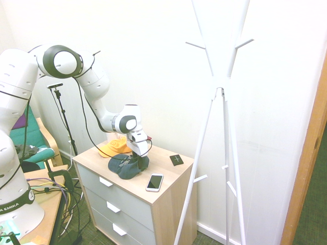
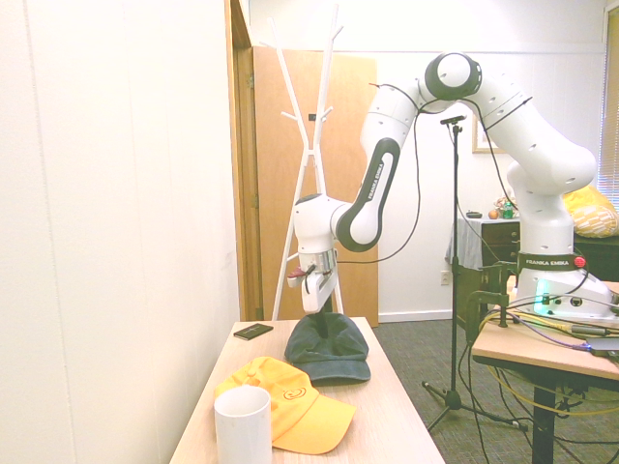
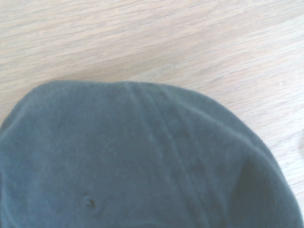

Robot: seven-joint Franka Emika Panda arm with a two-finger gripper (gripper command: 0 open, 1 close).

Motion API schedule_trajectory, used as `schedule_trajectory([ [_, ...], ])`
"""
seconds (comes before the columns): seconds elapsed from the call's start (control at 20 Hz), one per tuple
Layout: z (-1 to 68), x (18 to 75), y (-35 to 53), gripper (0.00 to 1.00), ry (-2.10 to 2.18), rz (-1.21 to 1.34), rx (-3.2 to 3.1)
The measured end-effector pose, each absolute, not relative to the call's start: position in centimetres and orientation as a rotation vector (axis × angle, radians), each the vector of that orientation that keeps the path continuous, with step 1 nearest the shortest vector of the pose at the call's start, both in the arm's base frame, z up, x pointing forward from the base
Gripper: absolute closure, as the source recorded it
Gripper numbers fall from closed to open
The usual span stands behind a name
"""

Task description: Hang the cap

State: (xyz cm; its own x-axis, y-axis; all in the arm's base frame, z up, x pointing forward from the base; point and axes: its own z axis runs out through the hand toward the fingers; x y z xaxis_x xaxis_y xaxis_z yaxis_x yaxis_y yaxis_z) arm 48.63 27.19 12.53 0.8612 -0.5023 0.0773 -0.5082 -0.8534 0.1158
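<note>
The dark navy cap [image 1: 122, 167] lies on the wooden dresser top [image 1: 171, 190], its brim toward the drawer side. My gripper [image 1: 138, 161] comes down onto the back of its crown, and the fingers are closing on the fabric there. From the other side, the gripper [image 2: 315, 313] sits at the far edge of the cap [image 2: 334, 353]. In the wrist view the cap [image 3: 142, 161] fills the lower part over the wood grain. The white coat rack [image 1: 220, 92] stands right of the dresser, its pegs high up.
An orange-yellow cap [image 1: 113, 148] lies just behind the navy one. A phone [image 1: 155, 182] and a small black square [image 1: 176, 160] rest on the dresser. A white cup [image 2: 242, 425] stands by the orange cap. The rack's lower pegs [image 1: 200, 178] stick out near the dresser's corner.
</note>
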Motion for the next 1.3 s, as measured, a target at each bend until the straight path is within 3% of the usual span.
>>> schedule_trajectory([
  [0.6,16.8,48.4,29.5,1.0,-0.74,0.122,2.926],
  [0.9,26.1,46.5,32.6,1.0,-0.556,0.239,2.902],
  [1.3,44.0,48.1,32.5,1.0,-0.438,0.592,2.708],
])
